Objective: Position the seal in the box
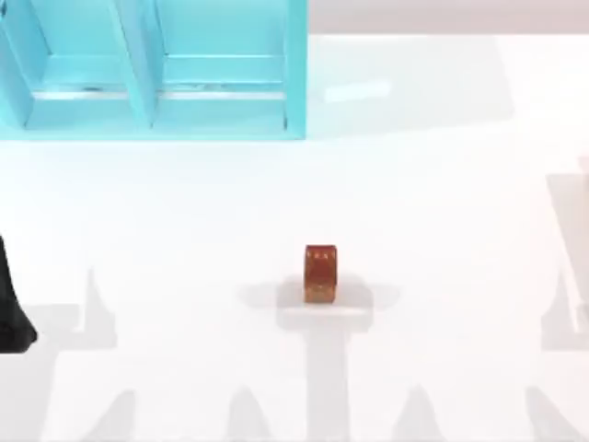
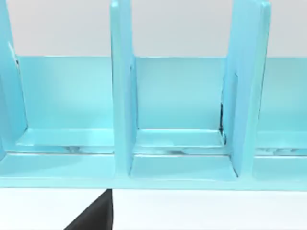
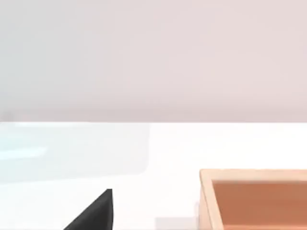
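Note:
The seal, a small upright red-brown block with yellowish dots and a paler base, stands alone on the white table near the middle of the top view. The box, a pale wooden tray with an orange-brown inside, lies low in the right wrist view, beside a black part of my right gripper. My left gripper is a dark shape at the table's left edge, far from the seal. Nothing touches the seal.
A cyan shelf unit with upright dividers stands at the back left and faces the left wrist camera. White table surface lies all around the seal.

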Robot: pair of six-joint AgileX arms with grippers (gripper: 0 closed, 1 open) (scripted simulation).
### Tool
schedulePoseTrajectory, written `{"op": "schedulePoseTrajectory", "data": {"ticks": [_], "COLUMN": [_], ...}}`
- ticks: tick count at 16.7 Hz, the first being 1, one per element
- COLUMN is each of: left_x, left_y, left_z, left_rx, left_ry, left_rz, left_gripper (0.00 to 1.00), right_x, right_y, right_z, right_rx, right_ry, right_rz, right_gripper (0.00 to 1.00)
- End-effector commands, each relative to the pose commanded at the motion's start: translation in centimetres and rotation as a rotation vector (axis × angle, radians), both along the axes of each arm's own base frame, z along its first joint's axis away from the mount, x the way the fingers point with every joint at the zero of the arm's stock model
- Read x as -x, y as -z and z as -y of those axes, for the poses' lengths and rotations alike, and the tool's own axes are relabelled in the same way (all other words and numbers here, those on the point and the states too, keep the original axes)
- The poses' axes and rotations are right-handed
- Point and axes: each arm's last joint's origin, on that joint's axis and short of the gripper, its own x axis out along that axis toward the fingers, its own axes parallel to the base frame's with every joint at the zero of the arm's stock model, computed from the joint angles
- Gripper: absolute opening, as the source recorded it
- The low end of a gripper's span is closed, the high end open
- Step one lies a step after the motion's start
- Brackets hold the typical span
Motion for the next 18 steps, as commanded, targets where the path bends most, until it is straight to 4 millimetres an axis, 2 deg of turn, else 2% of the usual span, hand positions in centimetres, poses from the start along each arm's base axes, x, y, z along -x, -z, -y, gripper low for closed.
{"op": "schedulePoseTrajectory", "data": {"ticks": [3, 5, 10, 14, 18], "left_x": [0.0, 0.0, 0.0, 0.0, 0.0], "left_y": [0.0, 0.0, 0.0, 0.0, 0.0], "left_z": [0.0, 0.0, 0.0, 0.0, 0.0], "left_rx": [0.0, 0.0, 0.0, 0.0, 0.0], "left_ry": [0.0, 0.0, 0.0, 0.0, 0.0], "left_rz": [0.0, 0.0, 0.0, 0.0, 0.0], "left_gripper": [1.0, 1.0, 1.0, 1.0, 1.0], "right_x": [0.0, 0.0, -1.1, -4.0, -9.1], "right_y": [-0.2, -1.0, -5.3, -9.4, -12.3], "right_z": [0.0, -0.1, -0.9, -2.6, -6.0], "right_rx": [-0.002, -0.013, -0.075, -0.135, -0.172], "right_ry": [-0.001, -0.006, -0.063, -0.131, -0.173], "right_rz": [-0.004, -0.028, -0.204, -0.459, -0.78], "right_gripper": [1.0, 1.0, 1.0, 1.0, 1.0]}}
